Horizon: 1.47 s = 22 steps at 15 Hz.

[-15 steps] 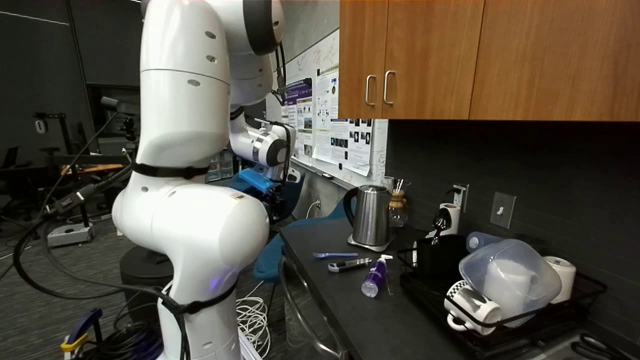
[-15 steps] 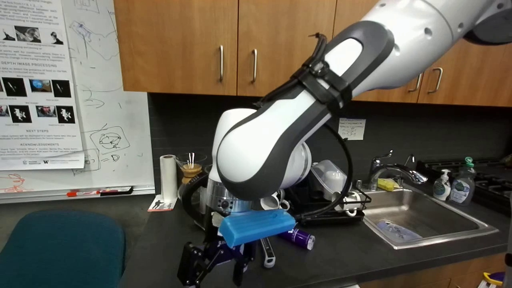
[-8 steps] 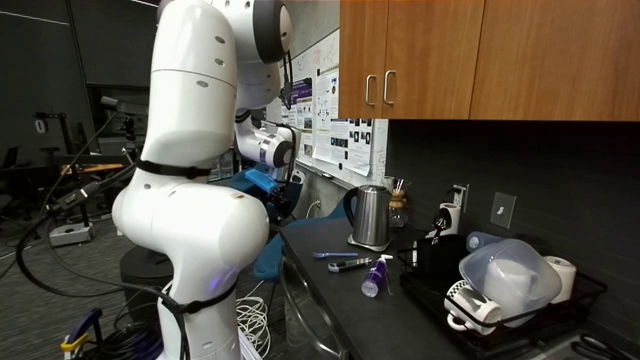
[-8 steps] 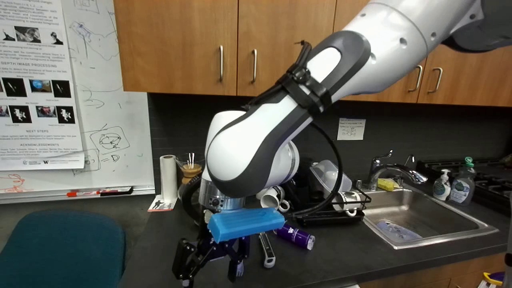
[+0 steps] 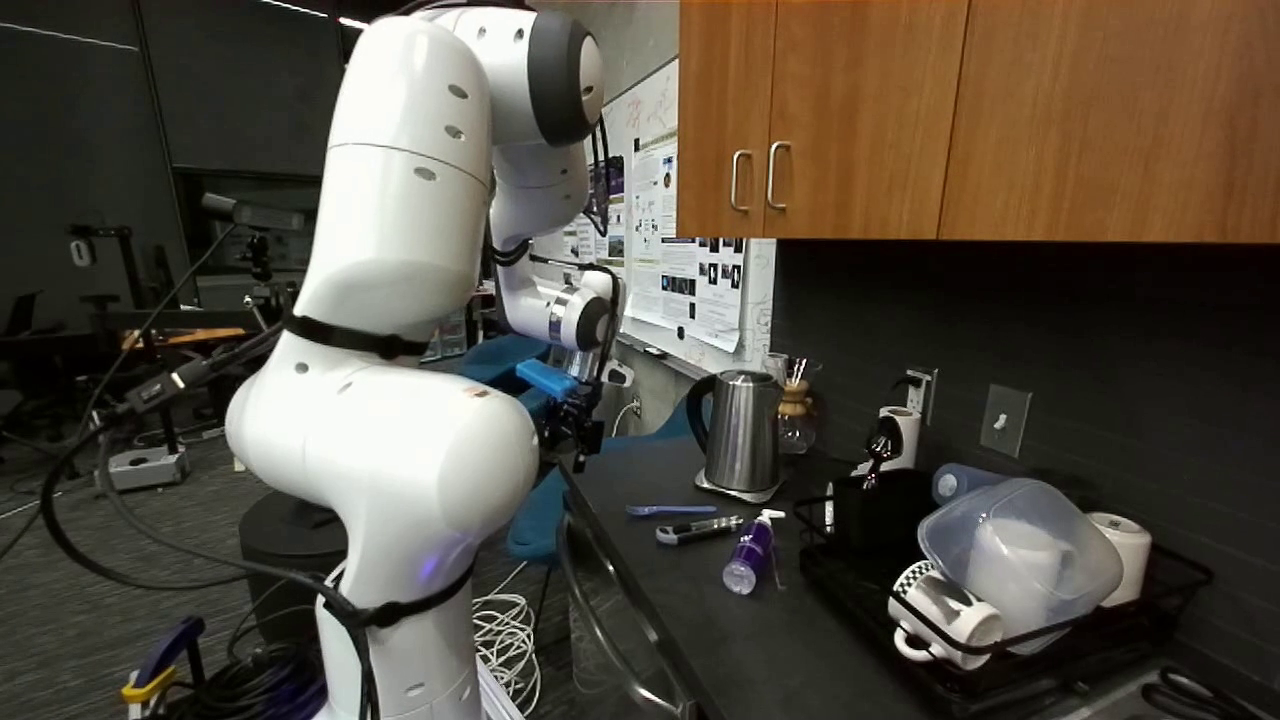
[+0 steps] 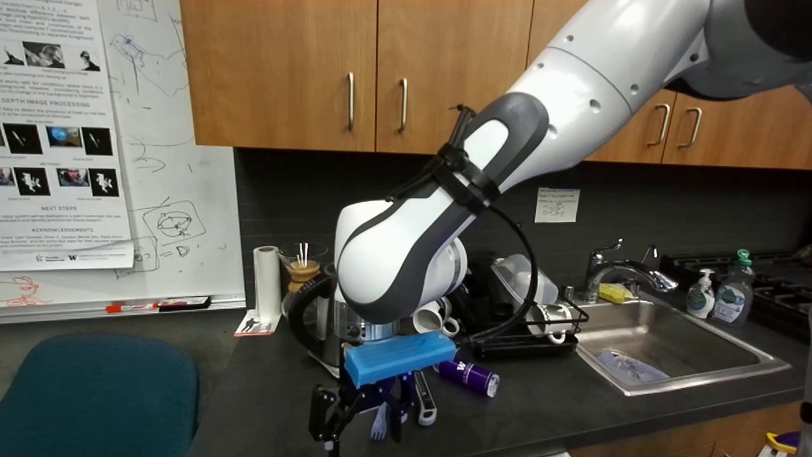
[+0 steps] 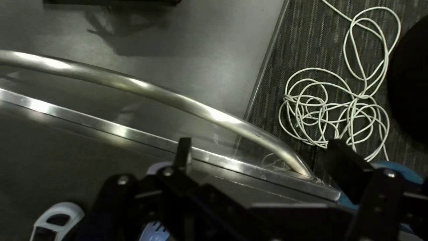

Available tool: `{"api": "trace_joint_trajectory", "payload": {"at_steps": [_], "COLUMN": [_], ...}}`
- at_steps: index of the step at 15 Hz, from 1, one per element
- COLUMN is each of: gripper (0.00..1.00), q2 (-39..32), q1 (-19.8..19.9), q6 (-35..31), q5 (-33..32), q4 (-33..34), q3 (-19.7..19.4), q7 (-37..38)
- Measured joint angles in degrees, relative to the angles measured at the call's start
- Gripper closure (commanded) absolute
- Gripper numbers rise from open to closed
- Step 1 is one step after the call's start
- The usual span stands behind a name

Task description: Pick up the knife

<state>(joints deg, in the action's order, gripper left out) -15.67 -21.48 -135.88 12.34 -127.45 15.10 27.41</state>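
End effector [image 6: 364,443]: jaws spread apart
Knife [image 5: 698,530]: on tabletop [image 5: 760,650], end effector's four o'clock in an exterior view
Fork [image 5: 670,510]: knife's ten o'clock, same view

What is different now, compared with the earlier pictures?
In an exterior view, the white robot arm has leaned to the right, carrying the bright blue rectangular block rightward and lower. Nothing was grasped or released: the black gripper moved along with its jaws still open. The grey-and-black utility knife, lilac plastic fork and purple cylindrical bottle stayed in place.
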Motion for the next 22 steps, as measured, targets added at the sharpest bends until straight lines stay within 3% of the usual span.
{"api": "trace_joint_trajectory", "payload": {"at_steps": [22], "gripper": [0.00], "q2": [-2.7], "q1": [0.5], "q6": [-2.4], "q5": [0.4], "q4": [-3.8], "q3": [-2.0], "q7": [3.8]}}
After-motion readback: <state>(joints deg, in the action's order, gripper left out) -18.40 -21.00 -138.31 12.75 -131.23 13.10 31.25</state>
